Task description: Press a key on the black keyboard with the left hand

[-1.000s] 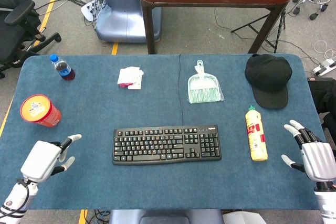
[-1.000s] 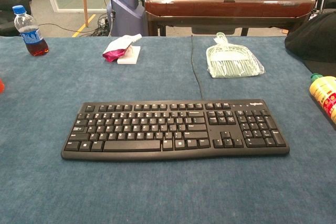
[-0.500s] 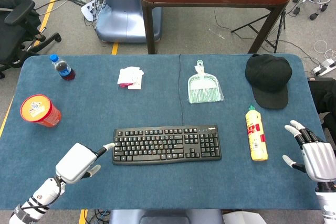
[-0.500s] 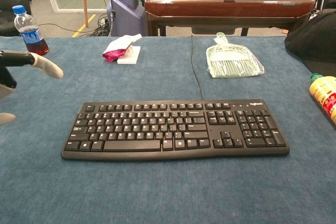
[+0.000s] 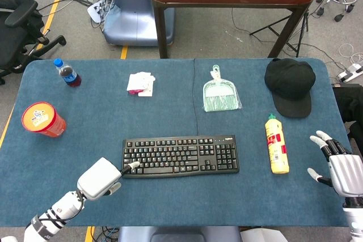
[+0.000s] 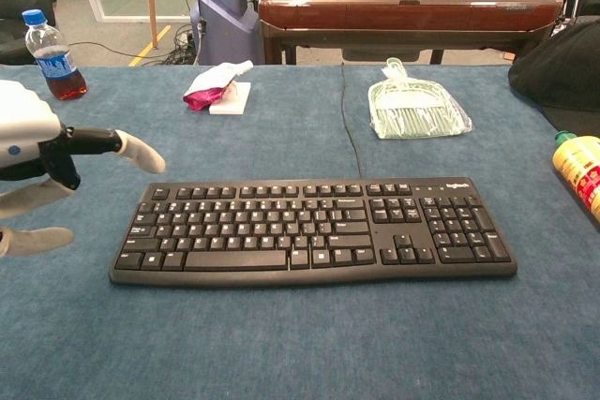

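The black keyboard [image 5: 180,156] [image 6: 312,229] lies flat near the front middle of the blue table. My left hand [image 5: 102,177] [image 6: 45,171] hovers at the keyboard's left end, empty, with one finger stretched toward the leftmost keys. In the chest view that fingertip [image 6: 142,154] sits above the table just left of the keyboard's top left corner. Whether it touches a key I cannot tell. My right hand [image 5: 340,166] hovers at the table's right edge with its fingers spread and nothing in it.
A yellow bottle [image 5: 276,143] lies right of the keyboard, a black cap [image 5: 291,84] behind it. A green dustpan [image 5: 220,92], a white and pink cloth [image 5: 140,83], a cola bottle [image 5: 67,73] and a red tub [image 5: 42,119] stand further back and left.
My left hand has moved right and down from the table's left front area to the keyboard's left end, entering the chest view. The right hand has stayed almost still.
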